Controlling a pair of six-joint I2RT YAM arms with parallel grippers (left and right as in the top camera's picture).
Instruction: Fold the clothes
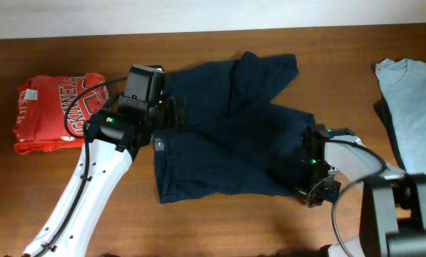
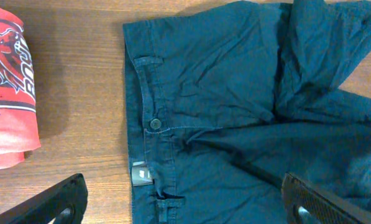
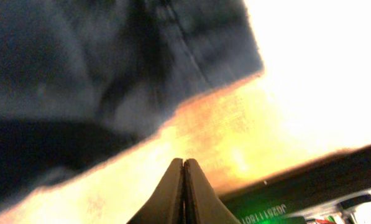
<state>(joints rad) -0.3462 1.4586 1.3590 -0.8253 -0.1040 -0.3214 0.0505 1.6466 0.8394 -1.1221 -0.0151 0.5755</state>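
The clothes are one dark navy garment, spread crumpled across the middle of the table. Its waistband, button and belt loops face the left wrist view. My left gripper hovers over the waistband's left end. It is open, its two dark fingers wide apart with fabric and table below them. My right gripper is at the garment's lower right edge. In the right wrist view it is shut, with the tips pressed together and nothing visible between them. The blurred navy cloth lies just beyond them.
A folded red shirt with white lettering lies at the far left and also shows in the left wrist view. A pale grey-blue T-shirt lies at the right edge. Brown wooden table shows in front.
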